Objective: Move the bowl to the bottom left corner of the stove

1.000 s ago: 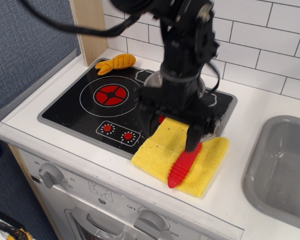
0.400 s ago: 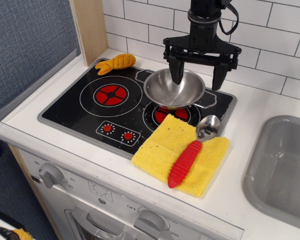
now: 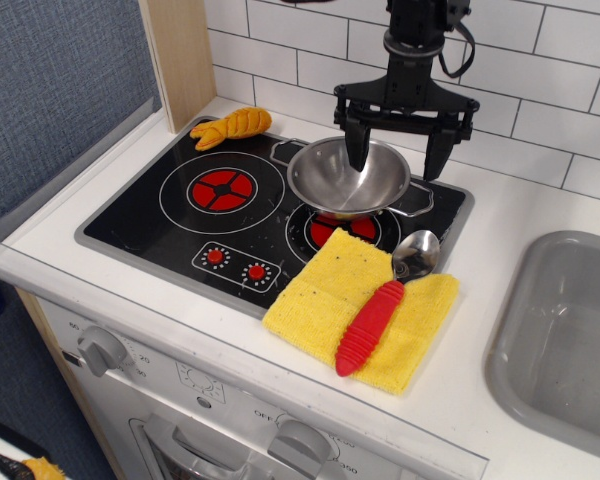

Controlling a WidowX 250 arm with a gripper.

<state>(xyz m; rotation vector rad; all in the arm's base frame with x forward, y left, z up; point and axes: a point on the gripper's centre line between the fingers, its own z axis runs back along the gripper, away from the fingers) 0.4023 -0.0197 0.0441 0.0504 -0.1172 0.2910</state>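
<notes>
The shiny steel bowl (image 3: 348, 178) sits on the right burner of the black stove (image 3: 170, 220), its wire loop handles at left and right. My gripper (image 3: 394, 150) hangs open over the bowl's back rim. One finger (image 3: 357, 148) reaches down inside the bowl; the other (image 3: 432, 152) is outside, past its right edge. The jaws stand wide apart and hold nothing.
A yellow cloth (image 3: 352, 310) overlaps the stove's front right corner, with a red-handled metal spoon (image 3: 380, 310) on it. A yellow plush toy (image 3: 232, 126) lies at the stove's back left. The left burner (image 3: 220, 190) and two red dials (image 3: 236, 264) are bare. A grey sink (image 3: 570, 340) is at the right.
A second ago my arm was low over the cloth and hid the bowl; it moved level back to the bowl's rim. Since 0.4 s ago it has barely shifted.
</notes>
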